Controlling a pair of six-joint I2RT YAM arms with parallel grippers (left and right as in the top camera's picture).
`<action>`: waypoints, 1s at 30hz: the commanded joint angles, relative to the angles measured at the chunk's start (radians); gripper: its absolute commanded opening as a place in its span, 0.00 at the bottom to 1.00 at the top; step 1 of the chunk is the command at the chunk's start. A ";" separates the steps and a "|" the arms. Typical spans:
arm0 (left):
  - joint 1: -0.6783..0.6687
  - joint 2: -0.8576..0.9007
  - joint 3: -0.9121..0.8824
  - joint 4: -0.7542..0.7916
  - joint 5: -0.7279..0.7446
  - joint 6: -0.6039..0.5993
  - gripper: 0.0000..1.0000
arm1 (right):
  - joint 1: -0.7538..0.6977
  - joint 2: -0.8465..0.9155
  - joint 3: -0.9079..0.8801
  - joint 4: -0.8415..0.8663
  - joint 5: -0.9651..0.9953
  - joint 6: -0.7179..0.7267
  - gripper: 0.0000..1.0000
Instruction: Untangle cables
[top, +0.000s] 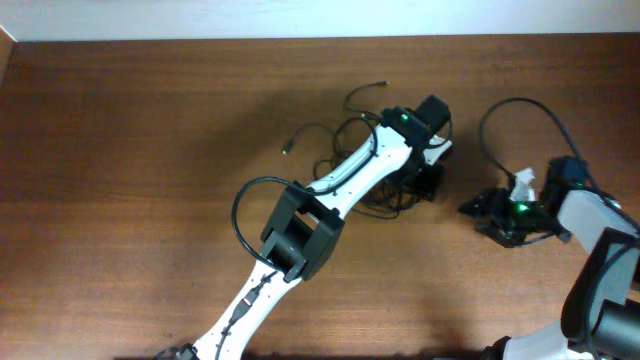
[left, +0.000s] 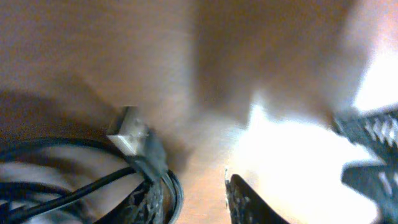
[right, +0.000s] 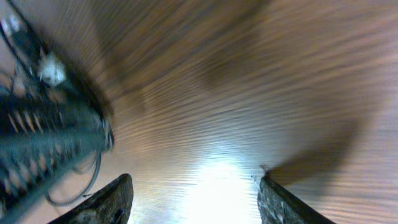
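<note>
The cables (top: 345, 135) lie as a loose black tangle at the table's middle, with a small plug end (top: 287, 148) sticking out to the left. My left gripper (top: 425, 185) sits at the tangle's right edge. In the left wrist view a silver USB plug (left: 127, 130) and black cords (left: 74, 186) lie at the lower left. The left gripper (left: 196, 202) is open there, with one cord curving just inside its left finger (left: 152, 205) and bare wood across the rest of the gap. My right gripper (top: 472, 207) stands apart to the right, and it (right: 196, 199) is open wide over bare table.
The wooden table (top: 130, 150) runs out to the left and front. Each arm carries its own thicker black cable loop, one (top: 238, 205) on the left arm and one (top: 520, 103) above the right arm. The left arm's gripper body (right: 50, 143) shows at the right wrist view's left edge.
</note>
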 joint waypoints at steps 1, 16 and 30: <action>-0.018 0.022 0.026 -0.011 0.344 0.193 0.38 | -0.089 0.009 -0.007 -0.012 0.010 0.016 0.65; 0.006 0.022 0.265 -0.285 -0.184 0.090 0.33 | -0.008 0.009 -0.007 -0.017 0.010 -0.008 0.78; 0.108 0.085 0.264 -0.219 -0.236 -0.067 0.36 | 0.252 0.009 -0.007 0.079 0.114 0.123 0.57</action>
